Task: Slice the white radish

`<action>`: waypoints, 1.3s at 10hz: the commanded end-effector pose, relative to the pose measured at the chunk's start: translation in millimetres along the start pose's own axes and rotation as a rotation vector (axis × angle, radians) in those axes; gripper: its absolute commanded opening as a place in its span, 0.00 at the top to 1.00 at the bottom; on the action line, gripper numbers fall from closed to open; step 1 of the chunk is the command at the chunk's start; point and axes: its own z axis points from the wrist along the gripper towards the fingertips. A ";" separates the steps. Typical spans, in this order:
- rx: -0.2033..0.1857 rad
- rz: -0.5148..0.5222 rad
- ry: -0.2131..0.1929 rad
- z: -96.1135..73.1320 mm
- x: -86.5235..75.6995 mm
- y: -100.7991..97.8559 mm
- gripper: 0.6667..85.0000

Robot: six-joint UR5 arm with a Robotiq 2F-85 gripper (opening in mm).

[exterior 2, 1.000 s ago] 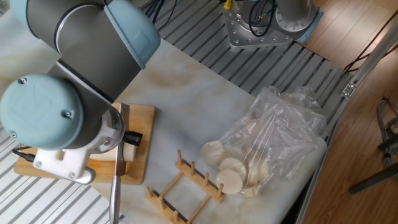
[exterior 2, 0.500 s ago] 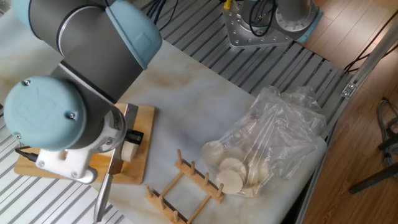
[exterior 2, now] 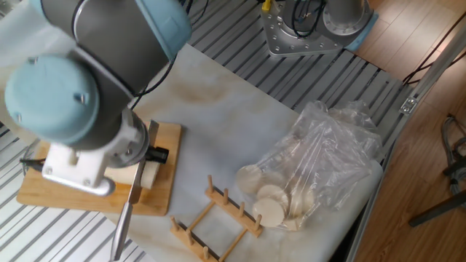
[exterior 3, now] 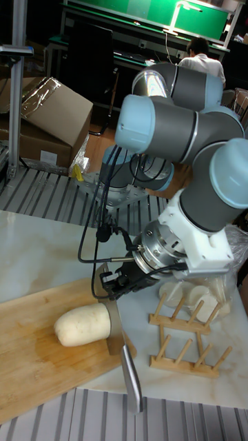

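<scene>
Here the UR5 arm (exterior 3: pixel 186 131) fills the upper centre of the tall fixed view and the upper left of the fixed view. The marble table (exterior 2: pixel 218 109) spans the middle of the fixed view. A wooden cutting board (exterior 3: pixel 41 351) lies at the lower left of the tall fixed view. A clear plastic bag (exterior 2: pixel 320 160) holding pale round slices occupies the right of the fixed view. A wooden rack (exterior 2: pixel 218 218) stands at the lower centre, between board and bag. The white radish (exterior 3: pixel 81 325) lies on the board, rounded end to the left. A knife (exterior 3: pixel 120 344) stands with its blade across the radish, near its right end. The gripper (exterior 3: pixel 114 284) is clamped on the knife, just above the radish.
</scene>
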 end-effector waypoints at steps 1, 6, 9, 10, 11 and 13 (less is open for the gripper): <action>-0.024 -0.047 -0.027 -0.2 16.5 -1.7 0.99; 0.003 -0.060 -0.020 13.6 26.7 -12.0 0.99; 0.004 -0.045 -0.026 16.3 24.0 -8.9 0.99; 0.002 -0.038 -0.033 18.0 21.0 -7.3 0.99; -0.002 -0.033 -0.038 20.8 16.9 -5.2 0.99; -0.009 -0.020 -0.046 22.5 8.6 -0.8 0.99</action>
